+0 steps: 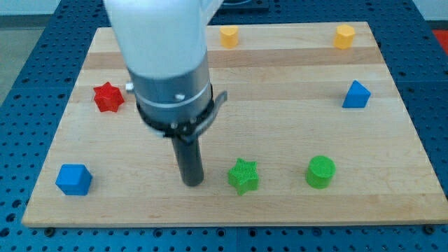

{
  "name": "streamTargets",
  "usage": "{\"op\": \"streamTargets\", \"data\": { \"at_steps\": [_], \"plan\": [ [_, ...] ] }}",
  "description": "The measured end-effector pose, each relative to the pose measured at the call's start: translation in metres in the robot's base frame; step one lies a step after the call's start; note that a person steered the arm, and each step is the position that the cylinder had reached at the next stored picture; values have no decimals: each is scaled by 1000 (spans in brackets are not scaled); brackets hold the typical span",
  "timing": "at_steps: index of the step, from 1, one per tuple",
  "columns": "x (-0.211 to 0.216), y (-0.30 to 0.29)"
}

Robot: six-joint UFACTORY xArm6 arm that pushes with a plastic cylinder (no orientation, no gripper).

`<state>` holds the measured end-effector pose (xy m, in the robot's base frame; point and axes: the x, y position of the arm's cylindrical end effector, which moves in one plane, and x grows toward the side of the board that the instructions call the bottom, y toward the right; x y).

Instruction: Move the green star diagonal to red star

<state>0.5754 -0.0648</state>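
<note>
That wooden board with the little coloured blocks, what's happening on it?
A robot arm ending in a dark rod is pushing blocks around the wooden board. My tip sits just to the view's left of the green star, close beside it; contact can't be confirmed. The red star lies farther toward the view's upper left. Also on the board: a green cylinder, two blue blocks and two yellow blocks.

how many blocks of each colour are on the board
red: 1, the red star block
green: 2, the green star block and the green cylinder block
blue: 2, the blue cube block and the blue wedge-like block
yellow: 2, the yellow block at top middle and the yellow block at top right
total: 7
</note>
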Motion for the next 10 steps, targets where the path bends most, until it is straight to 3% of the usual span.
{"op": "streamTargets", "data": {
  "at_steps": [1, 2, 7, 10],
  "plan": [
    [36, 7],
    [44, 36],
    [-7, 104],
    [-54, 100]
  ]
}}
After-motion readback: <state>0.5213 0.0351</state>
